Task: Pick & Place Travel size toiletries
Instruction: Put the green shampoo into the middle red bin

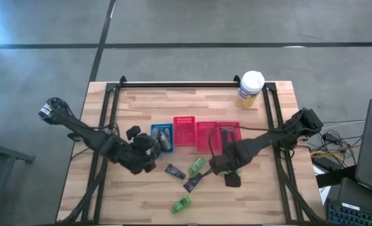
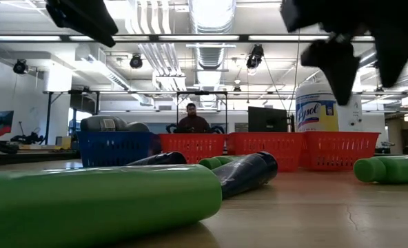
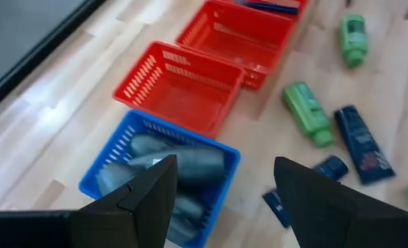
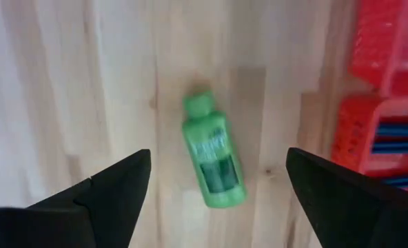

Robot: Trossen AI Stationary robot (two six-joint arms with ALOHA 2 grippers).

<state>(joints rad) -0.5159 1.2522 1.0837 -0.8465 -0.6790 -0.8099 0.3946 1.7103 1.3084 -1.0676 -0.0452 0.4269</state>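
Travel size toiletries lie scattered on my pale wooden table [image 1: 142, 201]: a green bottle [image 4: 214, 162] rests flat on the boards between the right gripper [image 4: 218, 189] fingers, which stand wide apart and hold nothing. Grey bottles [image 3: 180, 165] already fill the blue tray [image 3: 100, 172], just beneath my left gripper [image 3: 221, 196], its jaws well open and empty. Three red trays [image 1: 185, 130] sit beside the blue one in a row; dark packs [image 1: 175, 169] and another green bottle [image 1: 181, 203] lie nearer the front edge. Beyond the table, a person [image 2: 192, 118] sits under bright ceiling strip lights [image 2: 211, 14].
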